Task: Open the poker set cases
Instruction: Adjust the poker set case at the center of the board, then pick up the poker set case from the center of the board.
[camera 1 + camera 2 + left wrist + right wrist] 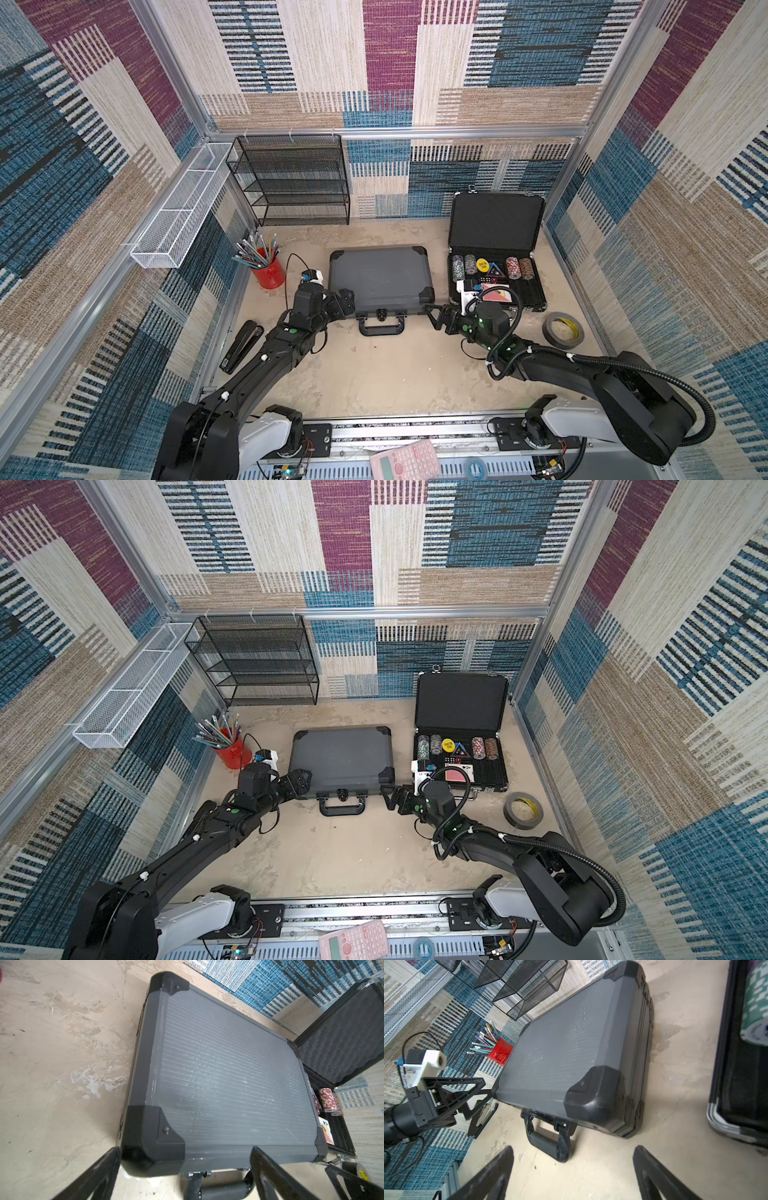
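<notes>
Looking down on the table, the grey case [380, 276] lies flat in the middle. Its lid is down and shut, and its handle [381, 327] points to the near side. Both arms are in close on it!

The left gripper [348, 297] is at the near-left corner cap with its jaws spread wide. In the left wrist view its fingers [99, 1172] straddle that corner, one on the left side and one over the near edge. They have no clamp on it, and I cannot tell whether either tip touches the case.

Over to the right gripper [432, 318], just off the near-right corner, beside the near edge. Its jaws are wide apart too, with nothing between them. In the right wrist view the handle lies just ahead of its fingers [492, 1172], apart from them.

The black case [496, 220] is just to the right of the grey one, and it is open! Its foam-lined lid stands up toward the far wall. The base lies flat with chips [492, 266] in a row, and cards [492, 294] sit on their near side.

Round the edges, a red cup [270, 274] of pencils stands left of the grey case. A stapler [241, 347] lies at near left, and a tape roll [563, 330] sits near-right of the black case. A black mesh shelf [291, 178] stands against the far wall.
</notes>
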